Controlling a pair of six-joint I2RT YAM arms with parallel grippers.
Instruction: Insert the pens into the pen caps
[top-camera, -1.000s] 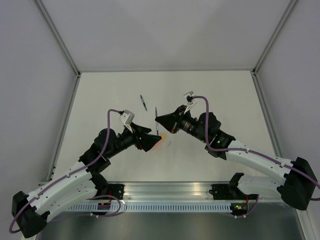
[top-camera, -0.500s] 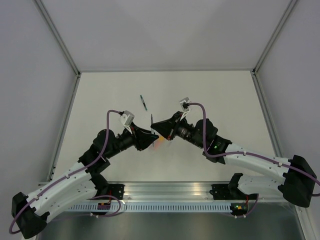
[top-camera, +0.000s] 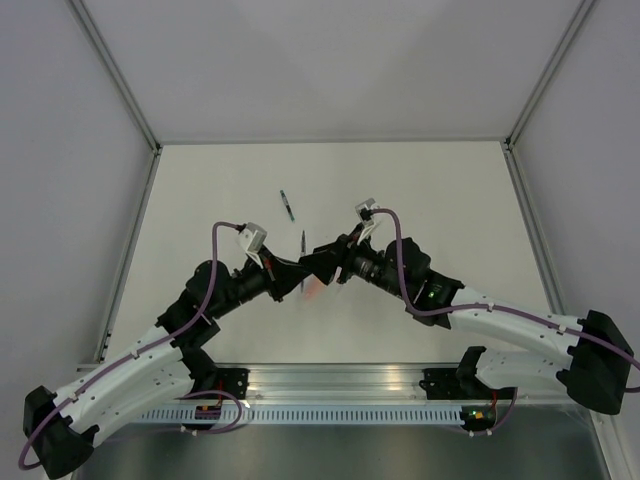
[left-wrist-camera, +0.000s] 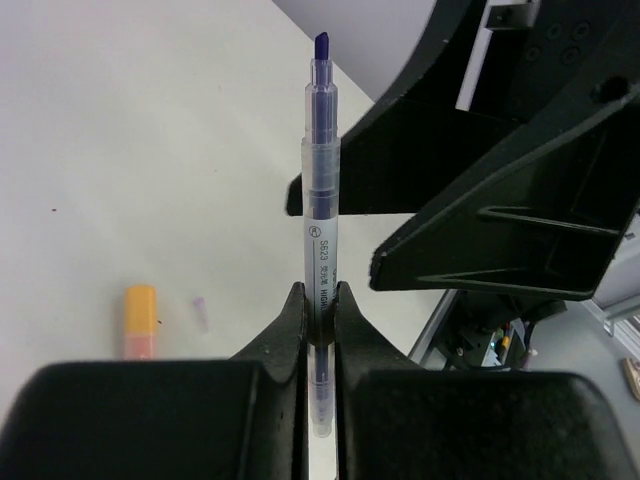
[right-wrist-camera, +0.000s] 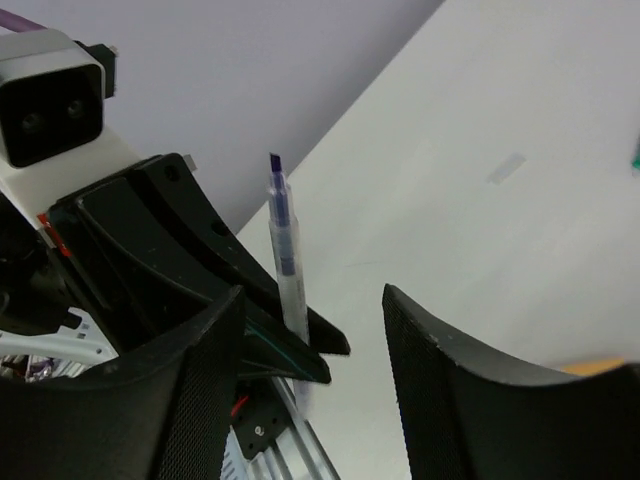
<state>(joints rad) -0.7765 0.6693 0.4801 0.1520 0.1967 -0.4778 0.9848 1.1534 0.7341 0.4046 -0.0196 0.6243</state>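
A thin grey-white pen with a dark purple tip stands upright, and my left gripper is shut on its lower barrel. The same pen rises between the wide-apart fingers of my right gripper, which is open and does not touch it. From above, the left gripper and the right gripper meet tip to tip, with the pen poking out behind them. A small pale translucent pen cap lies on the table. Near it lies an orange piece; pen or cap, I cannot tell.
A dark teal-green pen lies on the white table behind the grippers. The orange piece sits just below the gripper tips, partly covered. Grey walls close in the table on three sides, and a metal rail runs along the front.
My left gripper has shut on the thin pen. The right gripper has opened and let go of it. Only the right gripper has drifted slightly.
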